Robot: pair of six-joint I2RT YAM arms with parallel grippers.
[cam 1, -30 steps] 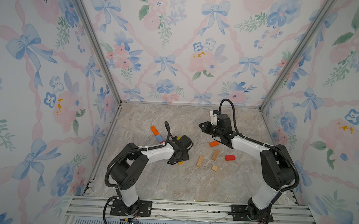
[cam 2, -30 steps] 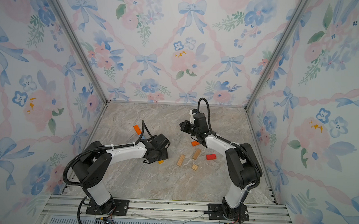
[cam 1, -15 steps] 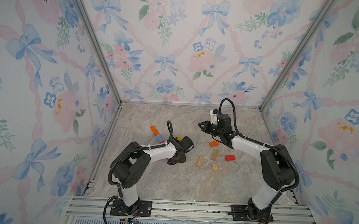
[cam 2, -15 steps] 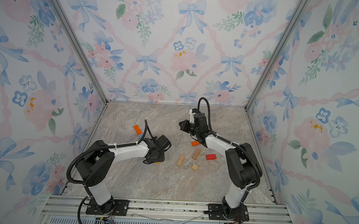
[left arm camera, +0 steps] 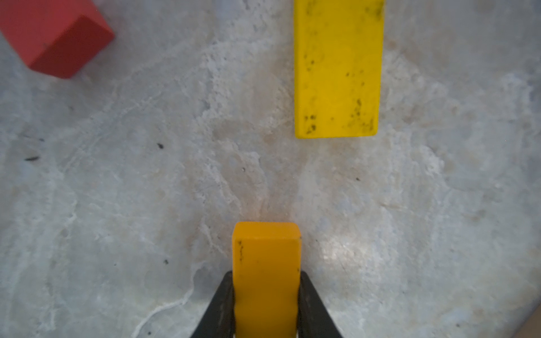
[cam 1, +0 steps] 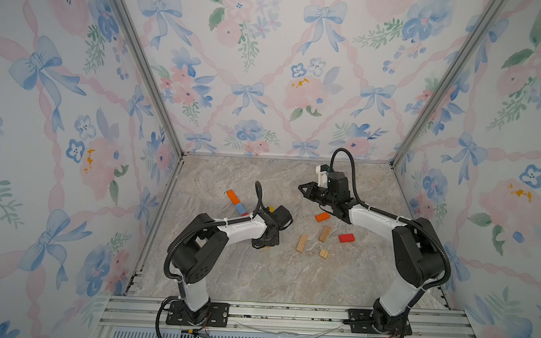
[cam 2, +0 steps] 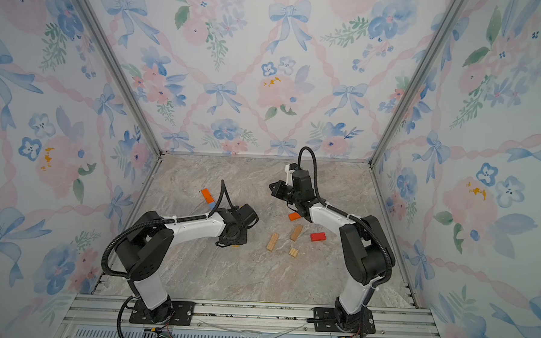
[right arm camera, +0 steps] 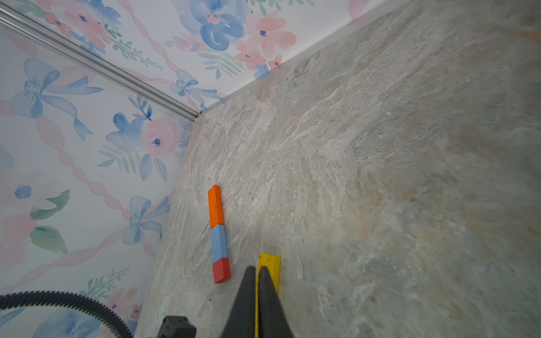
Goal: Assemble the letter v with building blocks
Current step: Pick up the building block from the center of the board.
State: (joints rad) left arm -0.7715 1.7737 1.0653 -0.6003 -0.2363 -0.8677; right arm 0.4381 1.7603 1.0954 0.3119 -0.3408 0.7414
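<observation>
In the left wrist view my left gripper (left arm camera: 265, 275) is shut on an orange-yellow block (left arm camera: 266, 251), with one black finger pressed on each side, low over the marble floor. A yellow block (left arm camera: 338, 67) lies ahead of it and a red block (left arm camera: 52, 35) off to the side. In both top views the wrist hides this grip (cam 1: 264, 242). A row of orange (cam 1: 231, 195), blue (cam 1: 240, 208) and red blocks lies end to end. My right gripper (cam 1: 303, 187) (right arm camera: 256, 267) hovers shut and empty, pointing toward the yellow block (right arm camera: 270, 267).
To the right lie an orange block (cam 1: 322, 216), a red block (cam 1: 346, 238), two long tan blocks (cam 1: 302, 242) (cam 1: 324, 234) and a short tan one (cam 1: 323, 253). Flowered walls enclose the floor on three sides; a metal rail (cam 1: 288, 315) runs along the front.
My left gripper's jaws have closed onto the orange-yellow block, and the left wrist has shifted slightly. The right arm has stayed still.
</observation>
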